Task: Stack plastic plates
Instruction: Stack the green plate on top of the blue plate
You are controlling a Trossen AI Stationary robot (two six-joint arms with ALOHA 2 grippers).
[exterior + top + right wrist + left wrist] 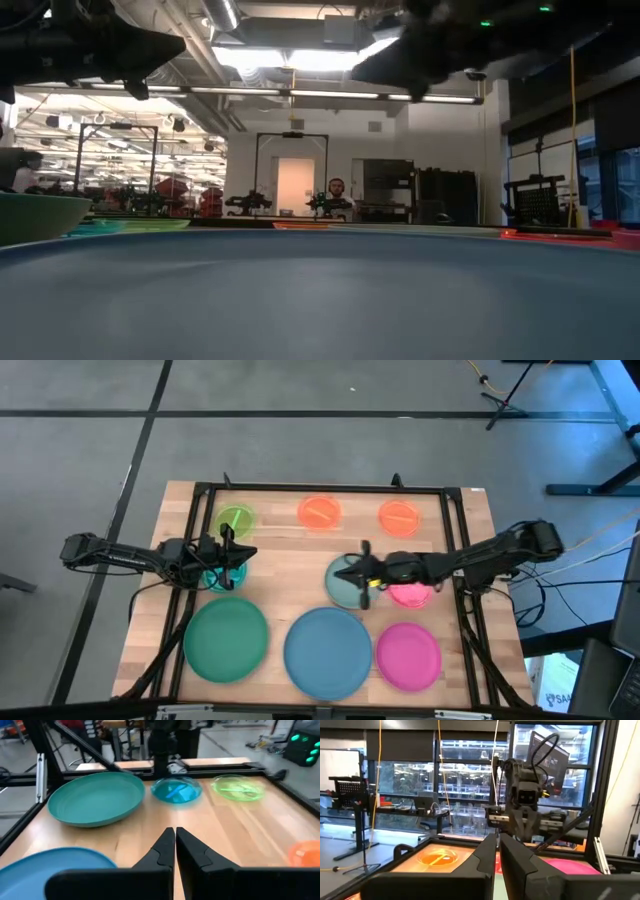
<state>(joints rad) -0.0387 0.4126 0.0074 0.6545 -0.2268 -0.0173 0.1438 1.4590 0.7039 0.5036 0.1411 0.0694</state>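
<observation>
The plates lie spread over the counter (280,555), none yet stacked. A thin disc could be nudged aside instead of lifted if an edge is approached badly. The left end effector (232,553), clenched on nothing, is held above a small teal plate (176,789). The right end effector (356,574), likewise clenched and empty, is held over a pale plate (340,586).

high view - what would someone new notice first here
The bright plates spread over the wooden table: a large green plate, a large blue plate and a magenta plate along the near edge, two orange plates and a neon green plate at the far edge. Two dark arms reach in from the sides, the left gripper over a small teal plate, the right gripper over a pale teal plate, both with fingers closed.
</observation>
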